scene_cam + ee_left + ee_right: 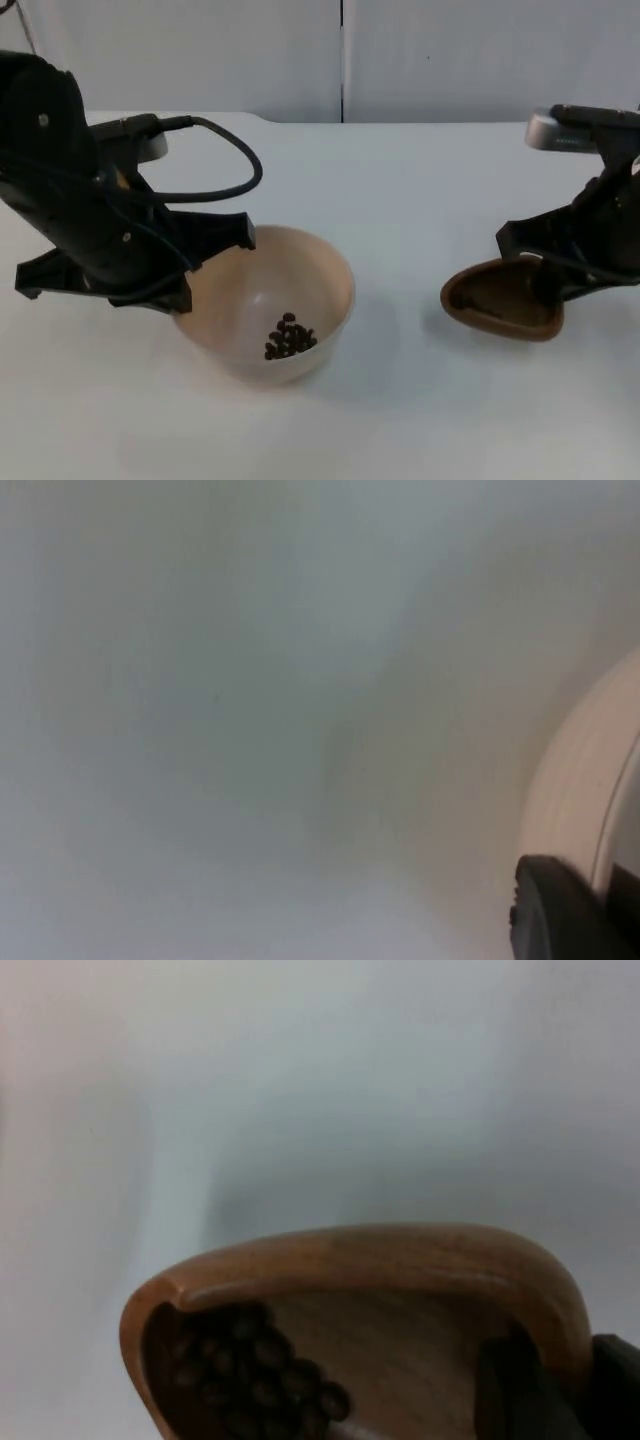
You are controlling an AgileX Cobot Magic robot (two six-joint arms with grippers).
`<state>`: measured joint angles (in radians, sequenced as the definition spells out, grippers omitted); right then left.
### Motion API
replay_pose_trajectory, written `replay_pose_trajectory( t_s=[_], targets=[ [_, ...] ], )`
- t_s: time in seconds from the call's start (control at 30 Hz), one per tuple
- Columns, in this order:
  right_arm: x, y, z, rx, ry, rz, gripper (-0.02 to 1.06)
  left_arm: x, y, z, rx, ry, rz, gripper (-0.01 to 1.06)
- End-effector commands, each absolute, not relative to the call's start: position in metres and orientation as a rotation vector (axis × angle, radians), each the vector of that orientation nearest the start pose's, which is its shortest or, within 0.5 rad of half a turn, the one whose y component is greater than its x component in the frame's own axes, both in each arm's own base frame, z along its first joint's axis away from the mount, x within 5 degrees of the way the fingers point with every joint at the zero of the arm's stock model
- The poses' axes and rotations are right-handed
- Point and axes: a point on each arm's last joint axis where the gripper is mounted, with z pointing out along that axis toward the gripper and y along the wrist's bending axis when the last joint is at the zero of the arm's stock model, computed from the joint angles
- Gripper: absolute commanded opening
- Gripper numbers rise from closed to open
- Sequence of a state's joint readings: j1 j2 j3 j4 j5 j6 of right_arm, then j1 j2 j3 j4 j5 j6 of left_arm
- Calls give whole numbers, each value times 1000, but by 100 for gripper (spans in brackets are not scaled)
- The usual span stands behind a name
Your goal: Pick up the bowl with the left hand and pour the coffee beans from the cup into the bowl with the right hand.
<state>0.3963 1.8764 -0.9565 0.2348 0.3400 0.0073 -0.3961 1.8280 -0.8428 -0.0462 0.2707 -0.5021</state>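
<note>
Top view: the left hand (205,268) grips the bowl (300,275) by its rim, tilting it to catch beans; some coffee beans (289,337) lie inside. Right of the bowl, well apart, the right hand (555,280) clasps the wooden cup (490,300), with beans left to pour.

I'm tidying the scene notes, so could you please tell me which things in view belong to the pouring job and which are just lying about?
Part of the job:
- beige bowl holding some coffee beans, at the left gripper
- brown wooden cup with beans inside, held by the right gripper

Lying about:
- nothing else on the white table
</note>
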Motion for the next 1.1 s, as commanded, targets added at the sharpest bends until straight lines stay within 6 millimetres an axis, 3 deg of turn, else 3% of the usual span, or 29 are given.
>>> replay_pose_trajectory(
  t_s=[0.0,0.37,1.07],
  targets=[
    [313,138,120,-241,2779,273,0,294,-124,115,-230,2766,-282,0],
    [316,138,88,-185,2824,249,0,294,-124,114,-231,2773,-277,0],
    [319,139,86,-112,2809,271,0,291,-122,112,-211,2817,-243,0]
  ],
)
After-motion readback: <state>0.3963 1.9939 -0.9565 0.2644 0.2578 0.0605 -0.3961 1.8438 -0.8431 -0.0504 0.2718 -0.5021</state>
